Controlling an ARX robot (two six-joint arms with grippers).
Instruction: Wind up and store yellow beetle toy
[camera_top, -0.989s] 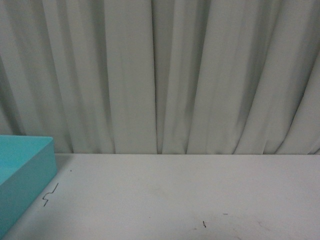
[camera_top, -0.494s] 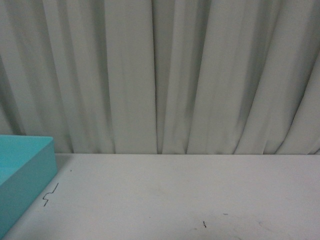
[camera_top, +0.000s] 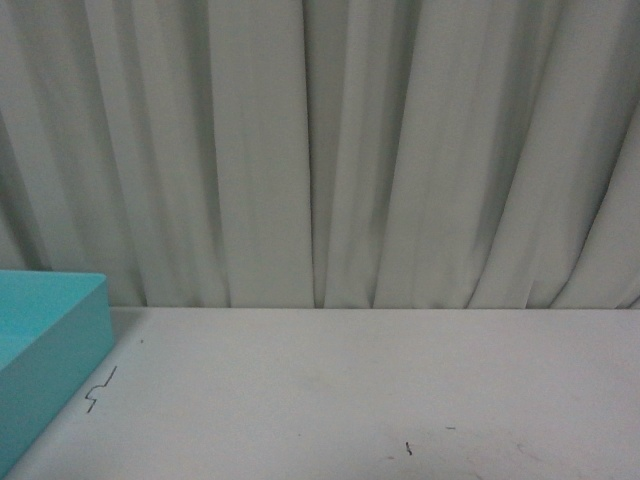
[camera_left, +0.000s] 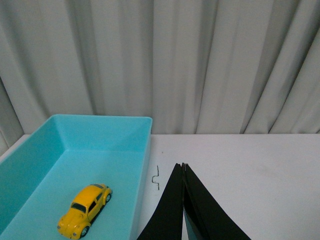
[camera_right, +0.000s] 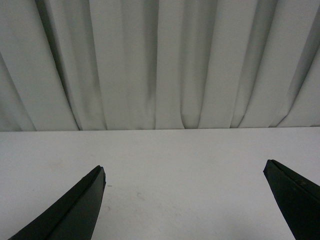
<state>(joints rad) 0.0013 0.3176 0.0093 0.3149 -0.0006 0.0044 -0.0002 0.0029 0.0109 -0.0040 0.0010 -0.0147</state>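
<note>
1. Toy car (camera_left: 85, 218): the yellow beetle sits on its wheels on the floor of a turquoise bin (camera_left: 142, 165), roughly midway between the bin's long walls and touching neither. It is seen only in the left wrist view.
2. Nothing holds the car; it lies apart from both arms.
3. The bin stands open-topped at the left edge of the table (camera_top: 360, 380), its far end close to the table's back edge. In the front view only one corner of it (camera_top: 60, 330) shows, at the left.
4. Left gripper (camera_left: 183, 168): its black jaws are pressed together with nothing between them. It hangs over bare table just beside the bin's right wall, outside the bin.
5. A small dark squiggle mark (camera_left: 156, 177) lies on the table between that wall and the jaw tips; the front view shows it too (camera_top: 101, 389).
6. Right gripper (camera_right: 185, 172): its jaws are spread wide apart with nothing between them, over bare white table (camera_right: 180, 160).
7. A pleated grey-white curtain (camera_top: 320, 150) hangs behind the table's back edge in all three views.
</note>
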